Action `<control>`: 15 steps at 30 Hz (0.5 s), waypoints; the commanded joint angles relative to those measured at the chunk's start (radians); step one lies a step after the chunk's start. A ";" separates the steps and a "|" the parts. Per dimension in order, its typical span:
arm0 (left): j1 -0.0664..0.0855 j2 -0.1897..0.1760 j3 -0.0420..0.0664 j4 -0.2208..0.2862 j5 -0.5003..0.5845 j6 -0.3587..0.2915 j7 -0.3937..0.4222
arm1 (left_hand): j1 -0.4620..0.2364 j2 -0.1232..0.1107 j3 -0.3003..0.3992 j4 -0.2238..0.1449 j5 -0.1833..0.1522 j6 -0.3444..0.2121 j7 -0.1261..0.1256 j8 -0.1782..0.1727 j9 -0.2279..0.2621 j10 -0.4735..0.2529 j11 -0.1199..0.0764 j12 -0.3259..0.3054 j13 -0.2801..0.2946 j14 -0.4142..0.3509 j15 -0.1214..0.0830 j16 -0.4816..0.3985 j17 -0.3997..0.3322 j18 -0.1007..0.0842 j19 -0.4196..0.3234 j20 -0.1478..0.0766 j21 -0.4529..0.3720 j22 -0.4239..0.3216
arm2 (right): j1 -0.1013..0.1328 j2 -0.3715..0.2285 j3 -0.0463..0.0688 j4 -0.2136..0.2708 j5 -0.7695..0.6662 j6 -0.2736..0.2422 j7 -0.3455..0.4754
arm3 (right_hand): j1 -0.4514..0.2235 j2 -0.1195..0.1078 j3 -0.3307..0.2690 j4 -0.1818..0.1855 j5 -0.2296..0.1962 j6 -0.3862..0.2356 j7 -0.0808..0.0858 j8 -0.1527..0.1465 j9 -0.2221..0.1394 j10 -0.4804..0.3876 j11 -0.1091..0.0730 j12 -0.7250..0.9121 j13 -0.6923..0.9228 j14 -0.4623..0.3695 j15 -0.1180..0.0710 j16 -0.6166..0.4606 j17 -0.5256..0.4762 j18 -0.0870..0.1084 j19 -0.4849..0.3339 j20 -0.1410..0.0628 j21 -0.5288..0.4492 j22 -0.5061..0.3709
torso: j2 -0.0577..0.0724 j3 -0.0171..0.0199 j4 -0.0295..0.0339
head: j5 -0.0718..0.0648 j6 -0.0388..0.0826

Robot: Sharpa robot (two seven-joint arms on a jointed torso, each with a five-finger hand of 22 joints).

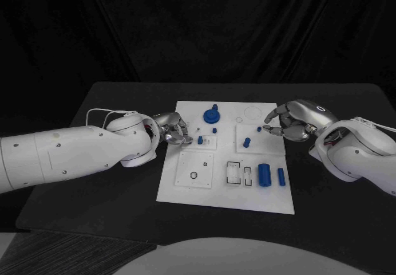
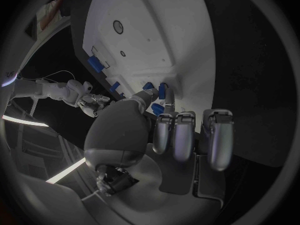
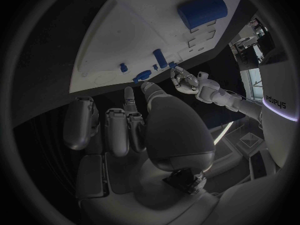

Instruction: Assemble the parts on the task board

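Head view: we saw the task board (image 1: 186, 189) lying lengthwise in the middle of the black table (image 1: 99, 212), with both hands working at its far half, one from each long edge.
Left hand: the left hand (image 1: 173, 130) sat at the board's left edge, fingers curled toward a small blue peg (image 1: 200, 140); we could not tell whether it pinched the peg or only touched it.
Right hand: the right hand (image 1: 289, 123) hovered over the board's right edge near the far corner, fingers bent inward close to a small blue piece (image 1: 258, 129); we could not tell if anything was clamped.
Round part: a blue disc with a knob (image 1: 211, 116) stood near the board's far edge, between the 2 hands, likely already seated.
Near-edge parts: a large blue cylinder (image 1: 264, 175) and a slimmer blue pin (image 1: 280, 176) lay toward the board's right edge, beside the empty rectangular slots (image 1: 234, 173), apparently waiting their turn.
Left wrist view: the fingers (image 2: 185, 135) hung just beside blue pieces at the board's edge.
Judgement: we read the placement as each hand taking the side nearest it, so neither arm crossed the board.
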 commanded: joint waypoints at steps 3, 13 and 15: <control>-0.004 0.002 0.000 -0.001 -0.004 -0.009 0.013 | 0.008 0.032 0.063 0.016 0.012 0.125 -0.047 0.203 0.198 0.111 -0.016 0.007 0.266 0.106 -0.025 0.014 0.267 -0.030 0.070 -0.013 -0.003 0.259 | -0.001 0.001 0.001 -0.001 -0.002 -0.011 -0.014 | 0.029 0.002 0.038 -0.002 0.019 0.005 0.004 0.011 -0.011 0.111 0.003 0.020 0.267 0.070 0.005 -0.017 0.083 0.040 0.006 0.002 -0.023 0.184 | 0.000 0.0000 0.0005 | -0.001 0.000; -0.004 0.003 0.000 -0.003 -0.004 -0.006 0.004 | 0.008 0.029 0.064 0.014 0.017 0.158 -0.051 0.257 0.239 0.111 -0.020 0.007 0.266 0.106 -0.029 0.014 0.267 -0.031 0.071 -0.016 -0.001 0.260 | -0.001 -0.001 0.001 -0.002 -0.002 -0.008 -0.016 | 0.029 0.002 0.038 -0.002 0.020 0.004 0.004 0.010 -0.012 0.111 0.003 0.020 0.267 0.070 0.005 -0.017 0.082 0.040 0.006 0.002 -0.025 0.183 | 0.000 0.0003 0.0001 | -0.002 0.000; -0.004 0.003 0.000 -0.003 -0.004 -0.007 0.002 | 0.008 0.028 0.064 0.014 0.017 0.160 -0.052 0.261 0.242 0.111 -0.020 0.007 0.266 0.106 -0.029 0.014 0.267 -0.031 0.071 -0.017 -0.001 0.260 | -0.001 -0.001 0.001 -0.002 -0.002 -0.008 -0.016 | 0.029 0.002 0.038 -0.002 0.020 0.004 0.004 0.010 -0.012 0.111 0.003 0.020 0.267 0.070 0.005 -0.017 0.082 0.040 0.006 0.002 -0.025 0.183 | 0.000 0.0001 -0.0003 | -0.001 0.000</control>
